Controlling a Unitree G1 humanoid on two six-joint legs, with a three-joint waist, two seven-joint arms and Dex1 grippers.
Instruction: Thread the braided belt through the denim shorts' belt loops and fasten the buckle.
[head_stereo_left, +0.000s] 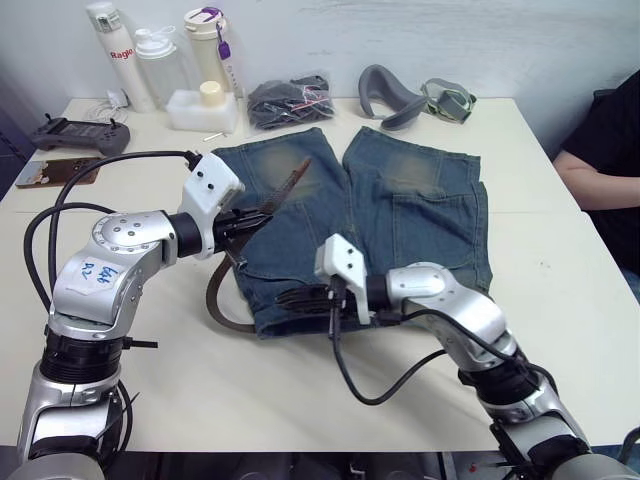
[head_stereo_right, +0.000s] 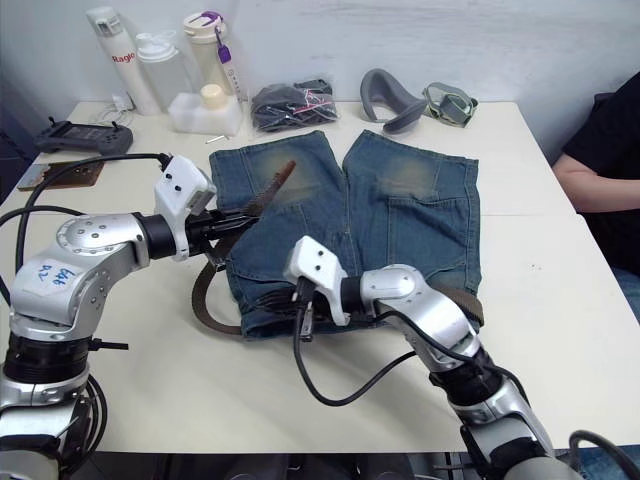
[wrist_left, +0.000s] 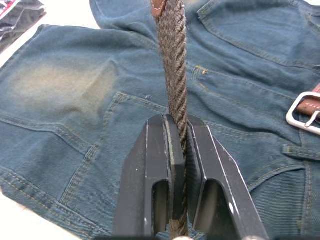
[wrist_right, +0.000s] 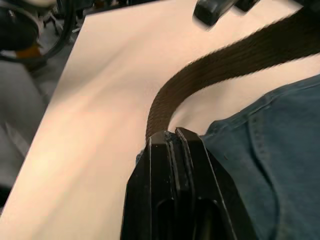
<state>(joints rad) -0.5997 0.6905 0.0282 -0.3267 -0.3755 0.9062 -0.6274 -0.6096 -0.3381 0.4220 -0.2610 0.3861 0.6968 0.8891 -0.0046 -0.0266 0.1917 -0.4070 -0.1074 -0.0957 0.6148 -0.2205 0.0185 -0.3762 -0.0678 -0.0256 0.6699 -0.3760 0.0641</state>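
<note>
I see the white table (head_stereo_left: 560, 260) carrying the denim shorts (head_stereo_left: 420, 215) spread flat at its centre, waistband toward me and legs pointing to 12 o'clock, faded yellowish patches on both legs. The braided belt (head_stereo_left: 216, 300) loops off the waistband's 9 o'clock corner onto the bare tabletop, then rises across the left leg with its tan tip (head_stereo_left: 300, 168) in the air. My left gripper (wrist_left: 176, 150) is closed tight on the belt's woven strap above that leg. My right gripper (wrist_right: 175, 145) is pinched shut on nothing near the waistband edge. The silver buckle (wrist_left: 305, 112) lies on the denim toward 3 o'clock. At 11 o'clock stands a white bottle (head_stereo_left: 112, 50) with red lettering that reads roughly "Ragle".
</note>
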